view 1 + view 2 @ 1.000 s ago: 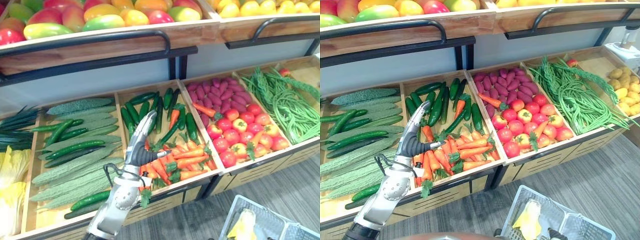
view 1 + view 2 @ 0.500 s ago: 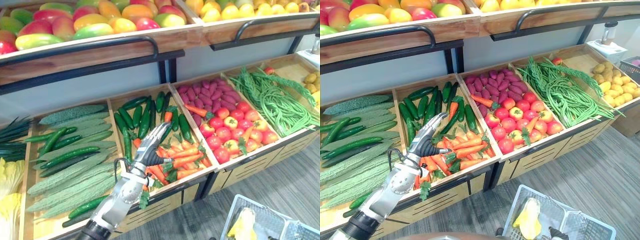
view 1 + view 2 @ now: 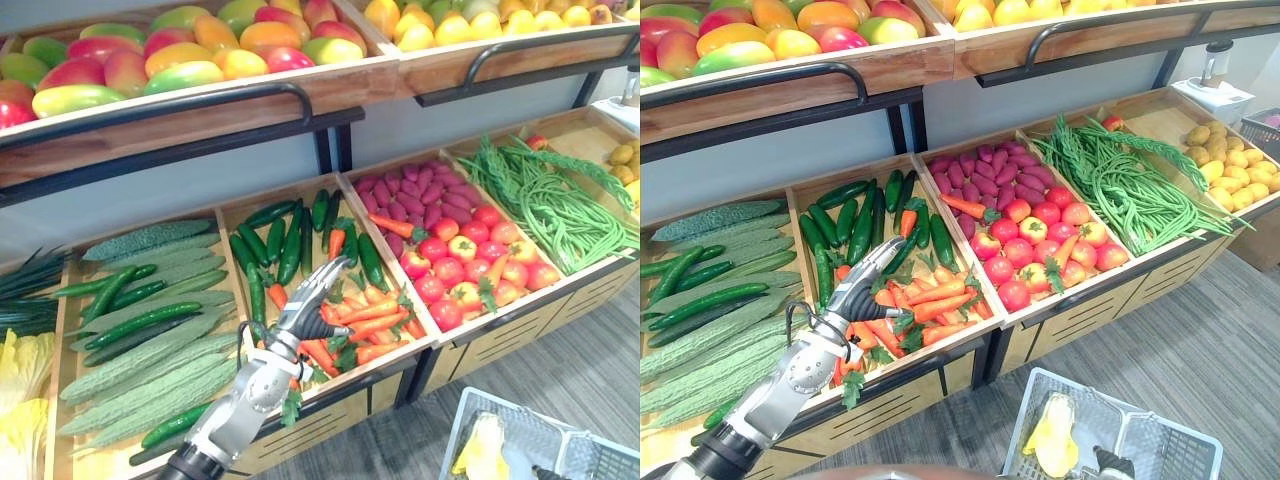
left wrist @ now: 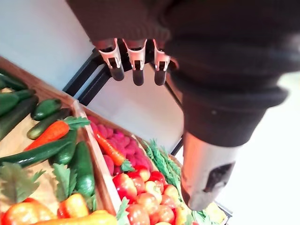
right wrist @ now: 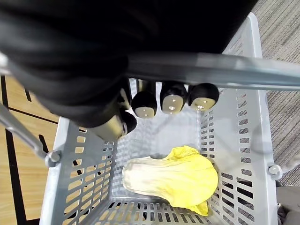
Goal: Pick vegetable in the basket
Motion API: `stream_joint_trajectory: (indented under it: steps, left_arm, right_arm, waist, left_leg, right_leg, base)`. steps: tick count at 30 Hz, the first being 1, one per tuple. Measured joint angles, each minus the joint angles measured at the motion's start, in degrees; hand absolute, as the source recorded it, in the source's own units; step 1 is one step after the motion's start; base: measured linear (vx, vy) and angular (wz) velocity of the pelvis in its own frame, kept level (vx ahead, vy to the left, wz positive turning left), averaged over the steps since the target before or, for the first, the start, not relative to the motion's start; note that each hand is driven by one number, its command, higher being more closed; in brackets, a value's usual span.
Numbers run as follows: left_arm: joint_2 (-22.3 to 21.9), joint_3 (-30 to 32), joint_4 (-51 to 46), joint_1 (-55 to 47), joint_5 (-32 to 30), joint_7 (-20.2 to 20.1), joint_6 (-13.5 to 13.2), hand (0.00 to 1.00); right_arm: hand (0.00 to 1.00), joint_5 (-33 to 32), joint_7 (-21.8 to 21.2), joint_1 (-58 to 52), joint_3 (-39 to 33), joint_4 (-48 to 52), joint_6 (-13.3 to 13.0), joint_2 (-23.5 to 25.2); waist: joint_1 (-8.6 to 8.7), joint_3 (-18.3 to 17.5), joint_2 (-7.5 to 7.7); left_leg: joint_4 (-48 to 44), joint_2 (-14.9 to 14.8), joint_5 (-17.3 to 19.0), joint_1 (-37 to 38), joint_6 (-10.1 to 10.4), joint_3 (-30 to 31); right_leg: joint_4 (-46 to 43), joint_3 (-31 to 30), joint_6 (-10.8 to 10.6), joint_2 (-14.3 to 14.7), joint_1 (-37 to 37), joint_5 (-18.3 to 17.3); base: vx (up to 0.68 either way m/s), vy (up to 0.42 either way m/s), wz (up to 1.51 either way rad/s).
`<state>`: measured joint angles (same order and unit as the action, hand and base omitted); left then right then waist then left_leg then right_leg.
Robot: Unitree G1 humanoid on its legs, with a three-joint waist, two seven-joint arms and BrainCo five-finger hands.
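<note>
The produce stand (image 3: 200, 112) runs the width of the scene, and the action is at its middle crate (image 3: 280, 188): cucumbers (image 3: 290, 245) at the far end, a heap of carrots (image 3: 370, 322) at the near end. Down at the near right hangs the grey basket (image 5: 89, 154) with a yellow leafy vegetable (image 5: 173, 180) lying in it. The carrots look like the pick, and they are in the crate, not in either hand.

The left hand (image 3: 305, 305) hovers at the left edge of the heap, fingers spread and straight, holding nothing. I cannot tell whether the tips touch a carrot. To do this well it should come down on one carrot lying on top, close along its body rather than its leafy end, and lift straight up so the neighbours stay put.

The right hand (image 5: 171, 98) is curled round the basket handle (image 5: 211, 70). That grip reads from the right wrist view, which also lays the basket floor open. The eye views give the hand-to-carrot line. The left wrist view looks past straight fingers (image 4: 137, 63) to a lone carrot (image 4: 49, 133) among the cucumbers.
</note>
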<state>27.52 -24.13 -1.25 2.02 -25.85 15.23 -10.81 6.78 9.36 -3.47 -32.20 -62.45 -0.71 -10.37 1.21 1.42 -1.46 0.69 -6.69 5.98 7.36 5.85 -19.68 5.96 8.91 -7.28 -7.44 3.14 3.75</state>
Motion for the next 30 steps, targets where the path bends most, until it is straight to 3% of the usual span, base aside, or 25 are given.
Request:
stream_joint_trajectory:
  steps: [7, 12, 23, 30]
  left_arm:
    - [-0.38, 5.95, 8.13, -6.53, 2.20, -2.98, -0.47, 0.00]
    - [-0.42, 9.44, 11.07, -7.96, 3.34, -4.29, -0.43, 0.00]
    - [-0.39, 10.44, 11.13, -7.78, 1.90, -3.97, -1.21, 0.00]
    - [-0.03, 7.55, 11.18, -4.61, -2.00, -0.56, -2.49, 0.00]
  right_arm:
    - [1.00, -0.02, -1.30, 1.23, 5.87, 1.10, 0.03, -0.53]
    - [1.00, 0.02, -3.12, 2.24, 8.11, 1.17, 0.07, -2.22]
    - [1.00, 0.00, -3.53, 2.61, 10.23, 1.36, 0.08, -4.10]
    - [1.00, -0.15, -3.40, 2.05, 10.13, 1.39, 0.26, -4.10]
  waist:
    - [0.07, 1.45, 1.19]
    - [-0.20, 1.49, 0.86]
    - [0.03, 1.72, -0.14]
    - [0.12, 1.59, -0.66]
  left_leg:
    - [-0.42, -0.08, 0.07, -0.93, 0.04, -0.17]
    - [-0.81, -0.10, 0.17, -2.11, 0.00, -0.13]
    - [-2.99, -0.25, 1.45, -2.15, -0.26, -1.66]
    - [-2.69, -0.35, 1.35, -2.03, -0.27, -3.07]
  right_leg:
    - [-0.08, -0.35, 0.04, 0.07, -1.09, -0.04]
    - [-0.24, -0.37, 0.03, 0.06, -1.97, -0.04]
    - [-2.64, -1.83, 0.30, -0.60, -3.11, -0.26]
    - [-2.94, -2.78, 0.31, -0.50, -4.00, -0.25]
  base:
    - [0.00, 0.000, -0.01]
    - [0.00, 0.000, 0.00]
    - [-0.04, -0.004, -0.07]
    - [-0.04, -0.019, -0.09]
